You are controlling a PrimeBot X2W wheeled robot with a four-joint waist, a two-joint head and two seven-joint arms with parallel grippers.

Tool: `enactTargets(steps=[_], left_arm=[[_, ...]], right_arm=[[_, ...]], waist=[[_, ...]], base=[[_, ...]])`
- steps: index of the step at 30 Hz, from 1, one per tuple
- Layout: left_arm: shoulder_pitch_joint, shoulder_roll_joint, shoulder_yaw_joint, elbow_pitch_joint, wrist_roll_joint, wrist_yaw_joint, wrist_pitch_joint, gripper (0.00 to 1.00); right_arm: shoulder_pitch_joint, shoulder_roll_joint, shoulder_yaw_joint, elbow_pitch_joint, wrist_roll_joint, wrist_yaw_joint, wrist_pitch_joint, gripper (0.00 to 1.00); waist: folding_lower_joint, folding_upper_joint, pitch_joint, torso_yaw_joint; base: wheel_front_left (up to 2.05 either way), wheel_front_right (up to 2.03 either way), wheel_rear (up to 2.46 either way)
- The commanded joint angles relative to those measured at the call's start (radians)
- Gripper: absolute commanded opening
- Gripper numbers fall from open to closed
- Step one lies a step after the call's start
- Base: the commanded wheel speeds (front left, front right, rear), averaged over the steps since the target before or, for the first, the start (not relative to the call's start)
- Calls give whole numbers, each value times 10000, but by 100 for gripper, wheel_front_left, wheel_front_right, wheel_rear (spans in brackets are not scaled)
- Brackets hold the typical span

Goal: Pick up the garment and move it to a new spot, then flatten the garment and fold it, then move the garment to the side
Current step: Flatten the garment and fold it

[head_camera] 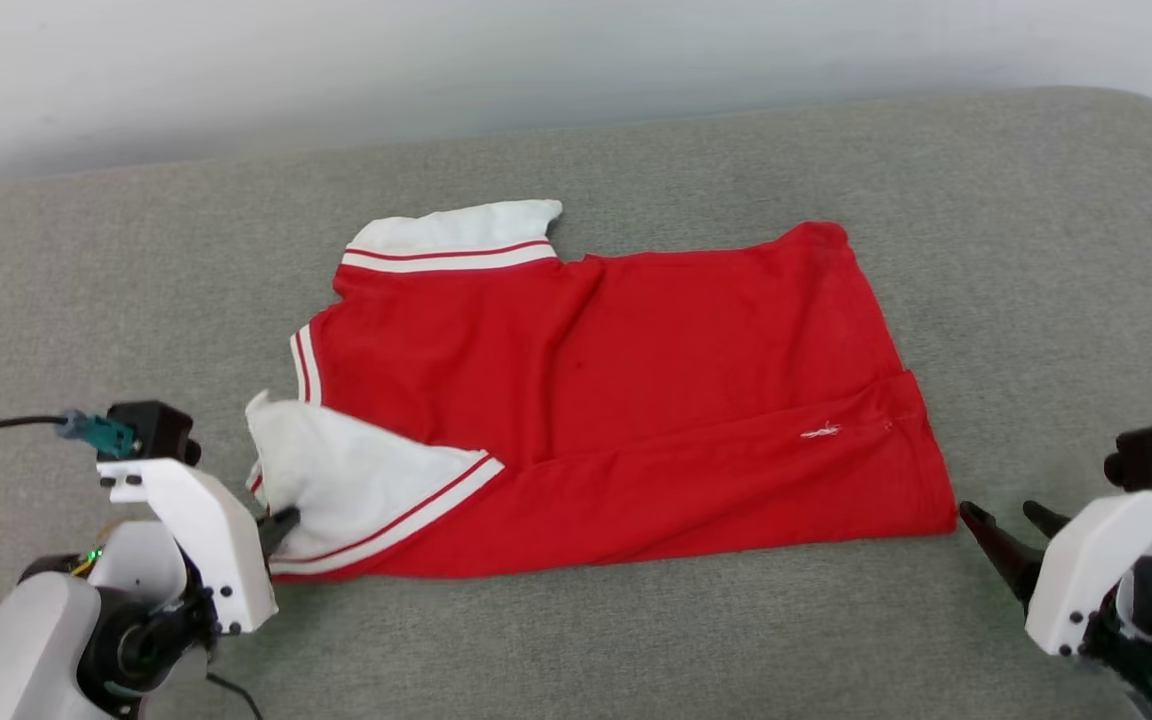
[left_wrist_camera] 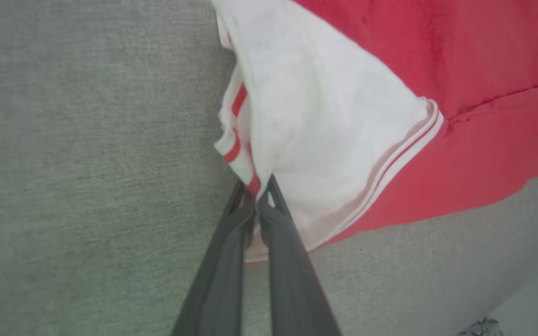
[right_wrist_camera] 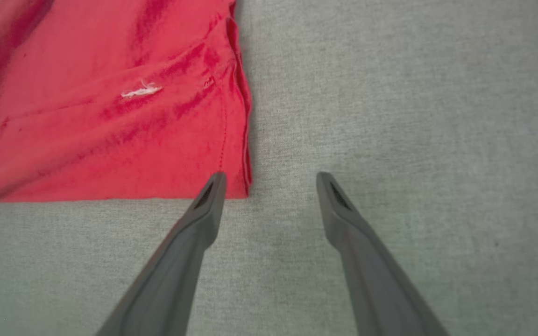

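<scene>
The red jersey-style garment (head_camera: 616,400) lay face down and partly folded near the middle of the grey fabric-covered table (head_camera: 636,640), with its collar end to the left and its hem to the right. Its near white short sleeve with red-striped trim (head_camera: 356,490) was folded across the near left corner.

At that corner the left gripper (head_camera: 281,525) was clamped shut on the sleeve's striped edge (left_wrist_camera: 257,191). The bite looked thin, taking in little more than trim.

The right gripper (head_camera: 999,512) stood with its jaws spread at the near right hem corner, holding nothing. One finger lay over the red corner and the other over bare table (right_wrist_camera: 271,179).

Judged from here, the thin bite could slip free under the garment's weight. If only the left side rose, the sleeve would likely unfold and the body drag and bunch. If the right gripper closed where it stood, it might catch a single hem layer or miss the cloth.
</scene>
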Motion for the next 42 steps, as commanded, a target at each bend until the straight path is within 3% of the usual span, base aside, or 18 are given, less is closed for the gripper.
enactTargets(steps=[1, 6, 15, 16, 17, 18, 19, 30, 42], left_arm=[[-173, 43, 20, -291, 165, 99, -145, 0], [-449, -13, -53, -1036, 445, 249, -321, 0], [-703, -226, -241, -1489, 760, 352, -582, 0], [-699, -237, -256, -1490, 768, 343, -598, 0], [-700, -245, -274, -1483, 773, 336, -606, 0], [-705, -255, -288, -1469, 762, 328, -628, 0], [-709, -269, -302, -1447, 746, 318, -633, 0], [-270, -313, -168, -1316, 533, 312, -879, 0], [1358, -362, 27, -1811, 379, 1025, -1303, 0]], right_arm=[[-400, -72, 21, 74, 217, -8, 656, 100], [-1172, -147, 173, 544, 420, -8, 1872, 100], [-2020, 144, 687, 1975, 685, -5, 2485, 100], [-2038, 201, 811, 2067, 732, -5, 2542, 86], [-2068, 237, 920, 2142, 772, 0, 2542, 39], [-2104, 294, 986, 2217, 879, 9, 2531, 11], [-2114, 320, 1053, 2260, 930, 9, 2537, 0], [-2213, -310, 1200, 1777, 1149, 5, 1996, 0], [-1293, -657, 1766, 1214, 1409, -5, 1843, 0]], waist=[[1, -1, 119, 149], [1, -1, 433, 452], [1, -1, 907, 781], [1, -1, 946, 788], [1, -1, 974, 791], [1, -1, 996, 791], [1, -1, 1004, 791], [1, -1, 391, 683], [1, -1, -1329, 675]], base=[[0, 0, 0], [0, 0, 0], [0, 0, 0], [0, 0, 0], [0, 0, 0], [0, 0, 0], [0, 0, 0], [0, 0, 0], [0, 0, 0]])
